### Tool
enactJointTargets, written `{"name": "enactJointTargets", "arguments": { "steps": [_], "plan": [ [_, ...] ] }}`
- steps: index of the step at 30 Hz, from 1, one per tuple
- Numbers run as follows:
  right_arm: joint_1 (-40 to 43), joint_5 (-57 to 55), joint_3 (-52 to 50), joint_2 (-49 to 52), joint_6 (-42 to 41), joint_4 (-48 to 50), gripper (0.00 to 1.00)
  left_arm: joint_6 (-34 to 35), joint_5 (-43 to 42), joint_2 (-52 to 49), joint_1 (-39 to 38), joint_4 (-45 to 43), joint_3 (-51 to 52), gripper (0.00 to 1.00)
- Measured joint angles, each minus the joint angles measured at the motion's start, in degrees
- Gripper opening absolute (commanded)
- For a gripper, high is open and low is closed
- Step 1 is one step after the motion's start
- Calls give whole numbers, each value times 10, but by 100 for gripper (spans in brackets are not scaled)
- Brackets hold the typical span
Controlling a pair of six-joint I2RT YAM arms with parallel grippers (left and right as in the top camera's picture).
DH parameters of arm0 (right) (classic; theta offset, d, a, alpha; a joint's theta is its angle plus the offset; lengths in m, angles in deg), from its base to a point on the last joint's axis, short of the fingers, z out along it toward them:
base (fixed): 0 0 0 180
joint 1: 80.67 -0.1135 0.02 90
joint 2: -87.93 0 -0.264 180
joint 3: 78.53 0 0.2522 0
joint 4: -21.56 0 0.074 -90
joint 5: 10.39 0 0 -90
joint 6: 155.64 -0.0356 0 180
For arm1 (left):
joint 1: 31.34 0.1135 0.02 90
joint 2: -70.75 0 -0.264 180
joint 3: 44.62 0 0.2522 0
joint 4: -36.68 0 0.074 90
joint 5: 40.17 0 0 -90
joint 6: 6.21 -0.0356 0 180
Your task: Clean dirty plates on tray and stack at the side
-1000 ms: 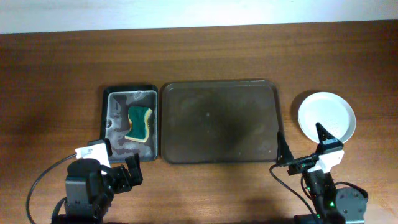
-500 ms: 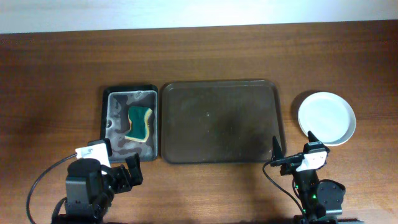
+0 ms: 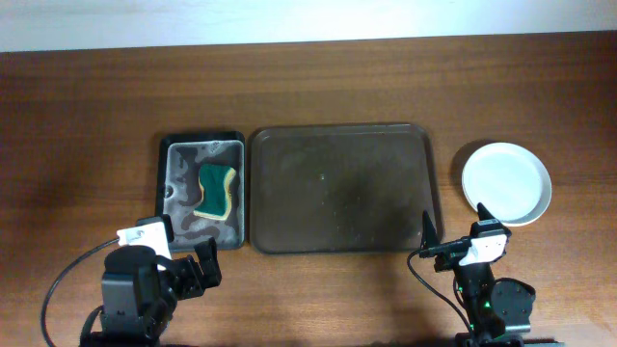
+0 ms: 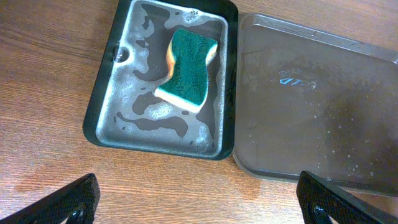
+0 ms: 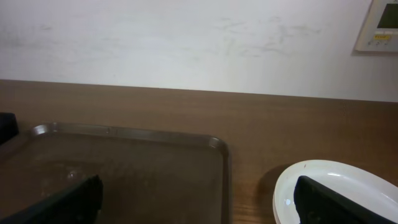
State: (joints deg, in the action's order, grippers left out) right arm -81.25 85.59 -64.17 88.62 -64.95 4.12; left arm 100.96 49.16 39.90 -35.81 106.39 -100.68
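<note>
Soft, even light; pale glare on the wet black tray (image 4: 134, 87), faint shadow left of the plates (image 5: 336, 186), focus mildly soft.

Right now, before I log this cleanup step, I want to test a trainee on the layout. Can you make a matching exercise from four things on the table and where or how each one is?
Things:
1. sponge
2. brown tray
3. white plate
4. black tray

Places or states:
A. on the bare table, far right
B. in the middle, no plates on it
C. lying in foamy water
D. left of the others, holding water

Pairs: 1-C, 2-B, 3-A, 4-D.
</note>
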Motion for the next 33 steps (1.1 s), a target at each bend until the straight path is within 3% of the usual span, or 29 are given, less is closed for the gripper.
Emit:
{"name": "enactJointTargets", "arguments": {
  "steps": [4,10,13,15,16,20,33],
  "plan": [
    [0,0,0,0,0,0,99,0,28,19,0,-21,14,99],
    [0,-1,0,-1,0,0,99,-7,57,201,14,-219,210,99],
    [0,-2,0,-1,0,0,99,-19,59,288,21,-388,324,99],
    [0,-2,0,-2,0,0,99,-59,61,300,21,-554,386,99],
    [0,-2,0,-2,0,0,99,-83,60,301,22,-588,401,99],
    [0,-2,0,-2,0,0,99,-147,59,302,22,-515,415,99],
    [0,-2,0,-2,0,0,99,-162,52,302,22,-515,415,99]
  ]
}}
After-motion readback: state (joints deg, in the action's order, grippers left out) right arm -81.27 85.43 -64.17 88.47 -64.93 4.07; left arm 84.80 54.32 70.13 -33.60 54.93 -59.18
